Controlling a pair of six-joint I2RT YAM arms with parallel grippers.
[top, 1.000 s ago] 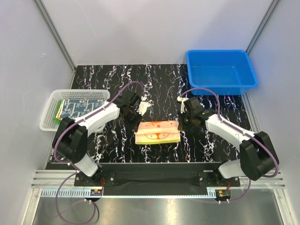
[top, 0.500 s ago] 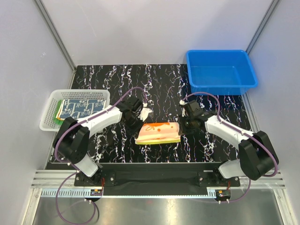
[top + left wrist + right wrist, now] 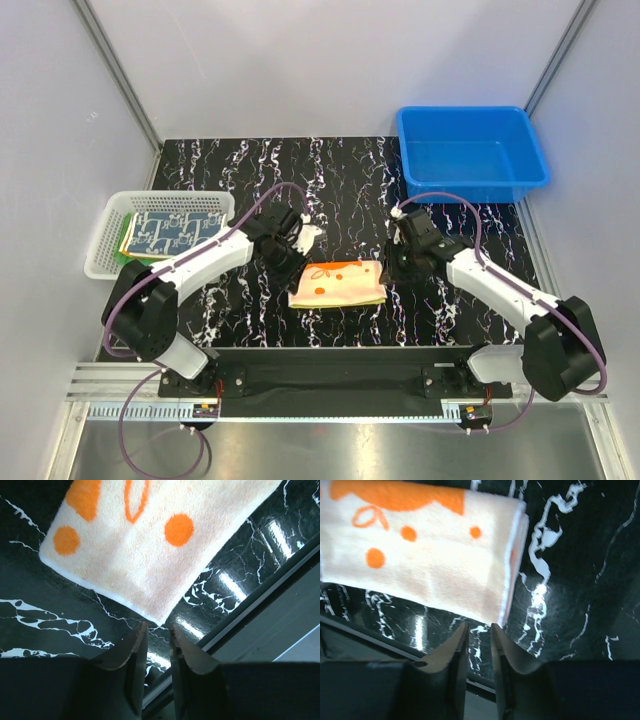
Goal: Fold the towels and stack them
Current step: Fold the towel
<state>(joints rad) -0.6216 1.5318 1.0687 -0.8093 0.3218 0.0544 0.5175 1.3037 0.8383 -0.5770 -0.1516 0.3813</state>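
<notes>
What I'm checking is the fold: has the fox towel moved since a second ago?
Yes. On the fox towel the far flap folded nearward, away from the blue bin, hiding the face; its footprint looks unchanged.

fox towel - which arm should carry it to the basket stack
Left, probably: its tool is at the fox towel's left end, and the white basket with the stack is on that side.

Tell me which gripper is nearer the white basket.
Left. The left gripper is right of the basket, across bare table; the right gripper is beyond the folded towel.
</notes>
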